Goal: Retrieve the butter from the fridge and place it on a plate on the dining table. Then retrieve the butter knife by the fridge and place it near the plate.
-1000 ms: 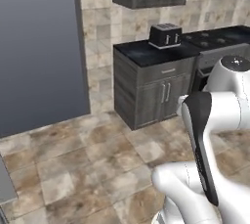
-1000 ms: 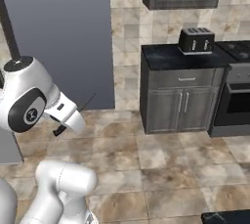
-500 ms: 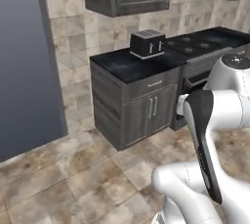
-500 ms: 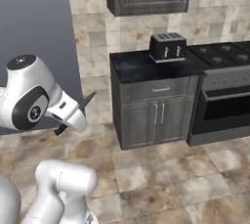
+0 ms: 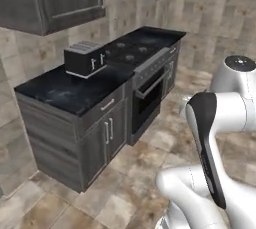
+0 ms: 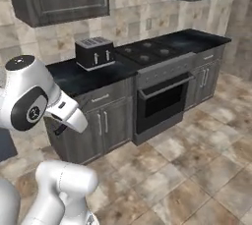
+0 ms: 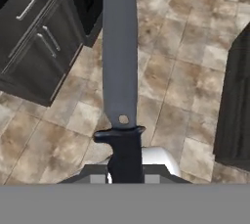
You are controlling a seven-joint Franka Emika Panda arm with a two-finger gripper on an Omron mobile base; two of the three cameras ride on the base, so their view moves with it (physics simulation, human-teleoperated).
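The butter knife [image 7: 120, 56] runs from 6 o'clock up to 12 o'clock in the hand view, its dark handle and guard low in the frame and its flat, matte grey blade pointing away over the floor. The pincer [image 7: 125, 176] seems clamped on the butter knife's handle, and its tips show on either side of the handle. The butter knife is in transit above the mottled beige-and-brown stone floor tiles [image 7: 185, 71]. In the right base view the black veined marble surface [image 6: 88, 74] with grey wood-grain cabinet fronts sits at 12 o'clock, carrying a boxy black toaster [image 6: 94, 52], with a steel-fronted oven [image 6: 165, 98] and its long bar handle at 2 o'clock. The risk I see is the long blade: held only at the slim, smooth handle, it could pivot or slip if the base turns sharply. It also projects well ahead of the hand, so the tip could strike a cabinet or the dark panel [image 7: 237, 105] at 3 o'clock in the hand view.
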